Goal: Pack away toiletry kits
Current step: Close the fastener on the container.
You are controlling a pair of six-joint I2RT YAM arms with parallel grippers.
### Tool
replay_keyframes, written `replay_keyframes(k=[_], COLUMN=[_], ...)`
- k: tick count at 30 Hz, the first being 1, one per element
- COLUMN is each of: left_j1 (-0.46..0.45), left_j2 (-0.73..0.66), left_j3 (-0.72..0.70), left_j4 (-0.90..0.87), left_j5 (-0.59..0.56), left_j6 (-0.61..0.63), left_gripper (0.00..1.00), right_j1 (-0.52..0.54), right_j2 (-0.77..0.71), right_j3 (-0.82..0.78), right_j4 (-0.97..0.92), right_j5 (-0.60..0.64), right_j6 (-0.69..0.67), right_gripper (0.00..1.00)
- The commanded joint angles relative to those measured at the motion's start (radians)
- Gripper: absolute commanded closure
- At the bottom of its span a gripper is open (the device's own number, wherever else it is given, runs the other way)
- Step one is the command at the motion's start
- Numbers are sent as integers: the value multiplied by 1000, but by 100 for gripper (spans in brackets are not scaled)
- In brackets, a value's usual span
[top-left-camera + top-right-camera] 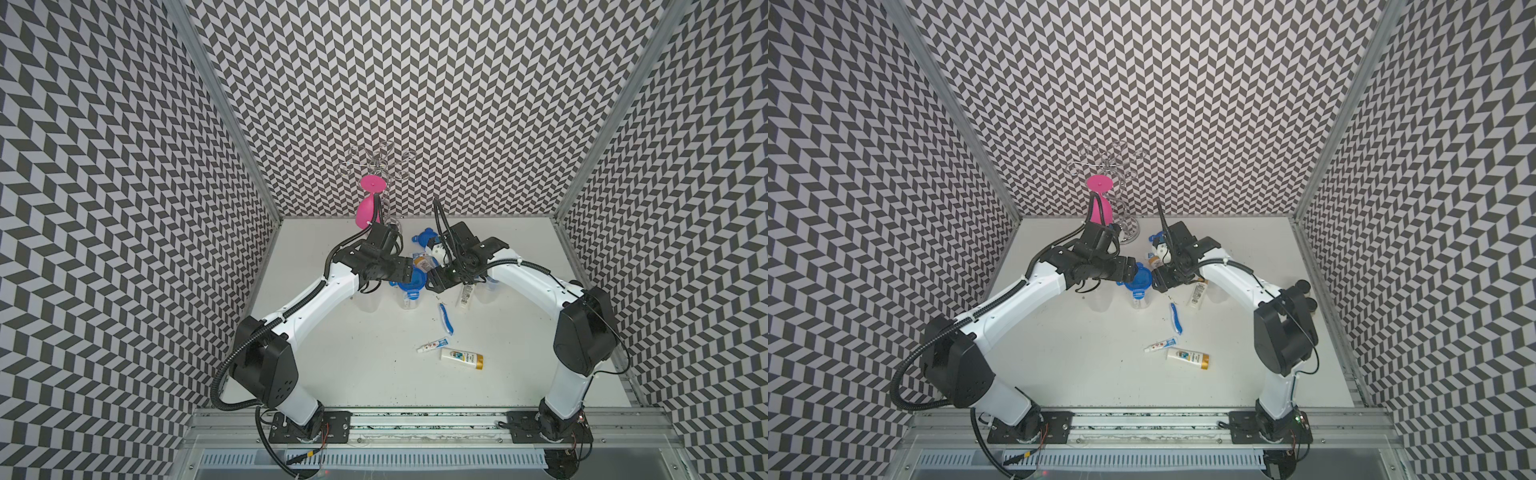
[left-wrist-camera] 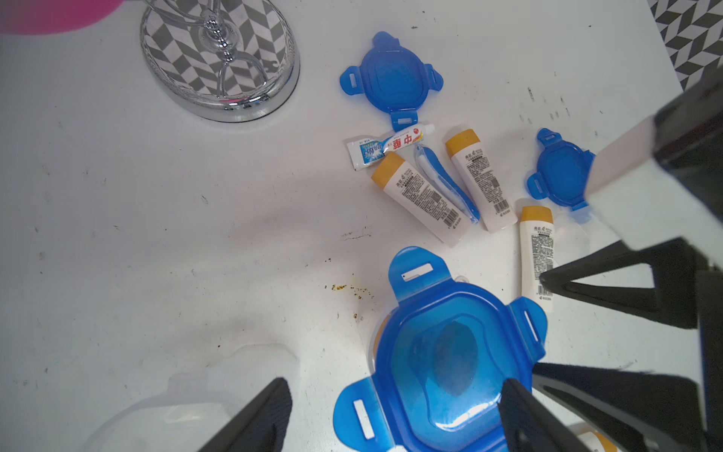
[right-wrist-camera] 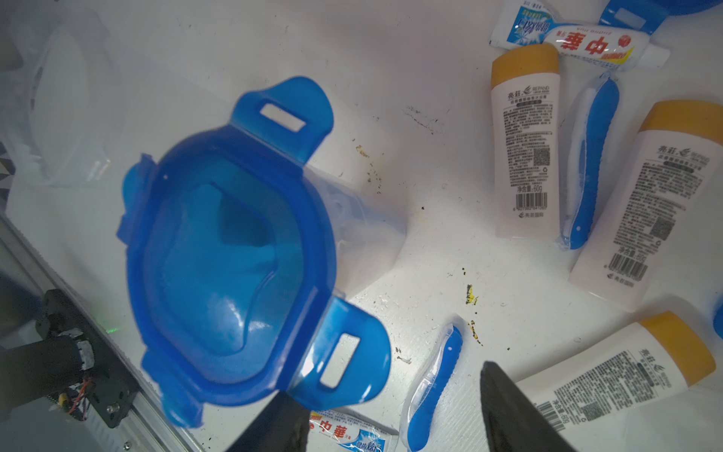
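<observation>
A clear jar with a blue clip-tab lid stands mid-table. My left gripper hangs open above it, fingers straddling the lid's edge. From the other side my right gripper is open beside a raised lid tab, over a blue toothbrush and a toothpaste tube on the table. Behind the jar lie white bottles with orange caps, a toothpaste tube and a toothbrush. In front lie a toothbrush, a tube and a bottle.
A lidless clear jar stands left of the lidded one, another under the right arm. Two loose blue lids lie at the back. The pink goblet hangs on the silver wire rack at the back left.
</observation>
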Motion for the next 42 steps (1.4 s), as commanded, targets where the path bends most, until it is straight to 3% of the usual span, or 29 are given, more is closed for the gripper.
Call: replay_keyframes(k=[1,16,31,42], left_j1=[24,26,24,23], left_j2=[-32,-22,0,16], left_j3=[-24,-26,-3,-11], left_j4=[2,-12,-15,5], left_j5=[61,52,46,56], left_j6=[-9,5,17,16], left_gripper=[14,15,22,16], right_j1=[2,16,-7,-10], right_j2=[-6,0,-93,-73], right_j3=[4,0,-68,-75], right_j4=[45,65,42,79], right_j5=[-28,-52,-48,-55], right_j6=[-6,9,39,36], right_gripper=[34,40,36,39])
